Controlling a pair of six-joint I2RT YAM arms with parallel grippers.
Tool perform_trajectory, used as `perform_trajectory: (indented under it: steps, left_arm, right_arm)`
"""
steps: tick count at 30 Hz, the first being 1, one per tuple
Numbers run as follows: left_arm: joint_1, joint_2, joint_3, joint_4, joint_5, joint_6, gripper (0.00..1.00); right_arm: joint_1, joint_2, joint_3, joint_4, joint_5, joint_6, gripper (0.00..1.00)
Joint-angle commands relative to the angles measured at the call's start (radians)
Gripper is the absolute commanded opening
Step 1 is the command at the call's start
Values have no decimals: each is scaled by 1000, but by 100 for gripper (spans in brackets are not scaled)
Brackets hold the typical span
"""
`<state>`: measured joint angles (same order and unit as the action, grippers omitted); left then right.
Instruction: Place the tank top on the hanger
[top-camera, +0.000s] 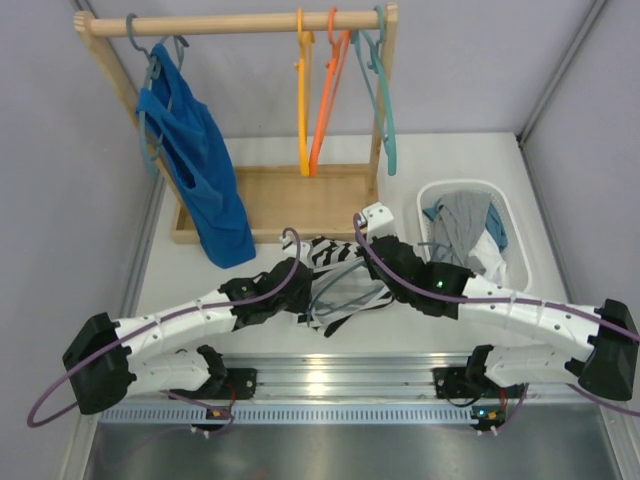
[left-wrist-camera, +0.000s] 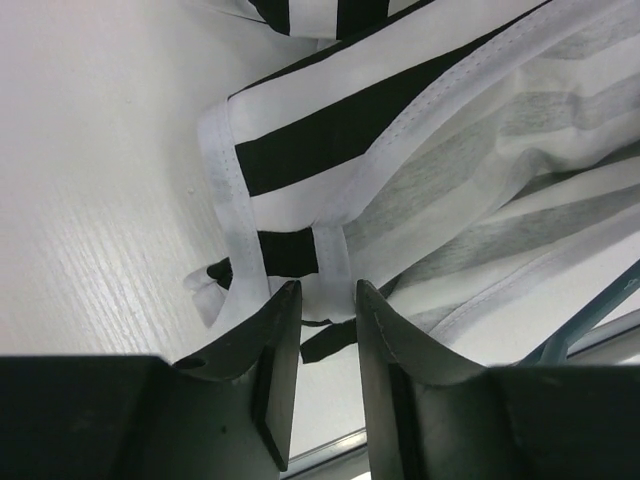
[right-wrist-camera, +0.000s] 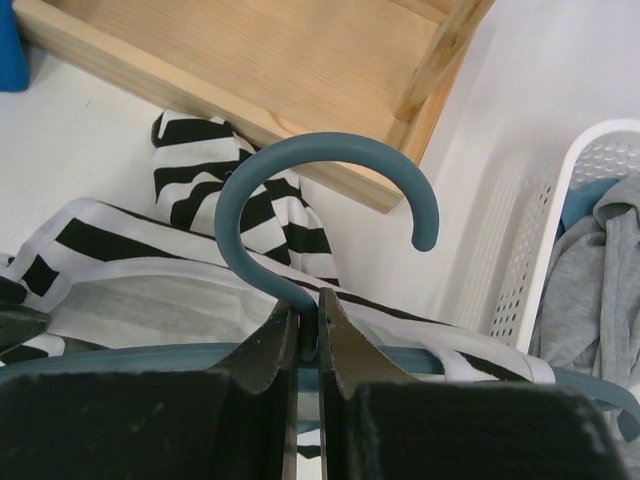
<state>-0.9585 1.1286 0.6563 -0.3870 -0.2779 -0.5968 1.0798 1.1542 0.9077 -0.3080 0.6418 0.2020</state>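
The black-and-white striped tank top (top-camera: 330, 252) lies crumpled on the table between my two grippers. The slate blue-grey hanger (top-camera: 342, 294) lies partly within it. My right gripper (right-wrist-camera: 308, 310) is shut on the hanger's neck just below the curved hook (right-wrist-camera: 330, 147), and striped fabric (right-wrist-camera: 120, 260) is draped over the hanger's bar. In the top view the right gripper (top-camera: 372, 240) is at the top's right side. My left gripper (top-camera: 305, 276) is at its left edge. Its jaws (left-wrist-camera: 328, 290) stand narrowly apart, closing on the tank top's white-edged hem (left-wrist-camera: 330, 130). A hanger bar (left-wrist-camera: 600, 310) shows at lower right.
A wooden rack (top-camera: 240, 22) stands at the back with a plain blue top (top-camera: 195, 170), a yellow hanger (top-camera: 303, 100), an orange hanger (top-camera: 325, 100) and teal hangers (top-camera: 385, 110). Its base tray (right-wrist-camera: 260, 60) lies just beyond the tank top. A white basket (top-camera: 470, 184) holding a grey garment (top-camera: 460, 225) stands at right.
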Motion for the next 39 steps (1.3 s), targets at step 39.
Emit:
perform_trajectory:
  steps: [39]
  left_arm:
    - [-2, -130, 173, -141, 16, 17, 0]
  right_arm:
    - [35, 87, 89, 61, 231, 54, 0]
